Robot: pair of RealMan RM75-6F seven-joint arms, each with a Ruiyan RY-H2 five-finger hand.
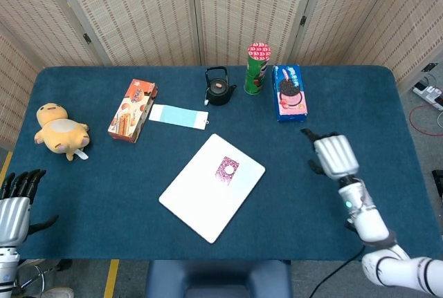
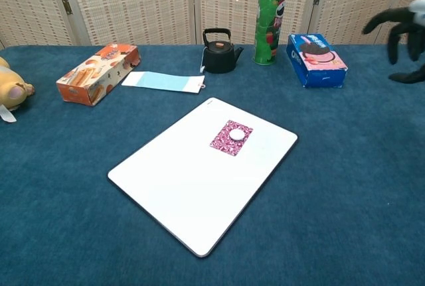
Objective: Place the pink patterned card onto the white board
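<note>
Blue table (image 1: 104, 180), pink patterned card (image 2: 231, 137) flat on white board (image 2: 179, 180), right hand (image 1: 333, 155) apart, fingers spread, left hand (image 1: 15, 205) likewise

The blue table (image 1: 104, 187) carries a white board (image 1: 201, 198), a plush toy (image 1: 62, 131), a snack box (image 1: 133, 110), a light blue sheet (image 1: 178, 116), a black kettle (image 1: 218, 87), a green can (image 1: 257, 68) and a cookie pack (image 1: 289, 92); all lie left of the right hand's fingers (image 1: 320, 137).

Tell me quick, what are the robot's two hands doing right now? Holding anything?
Left hand: open, fingers apart, holding nothing, at the table's near left edge.
Right hand: open, holding nothing, off to the right of the white board.
</note>
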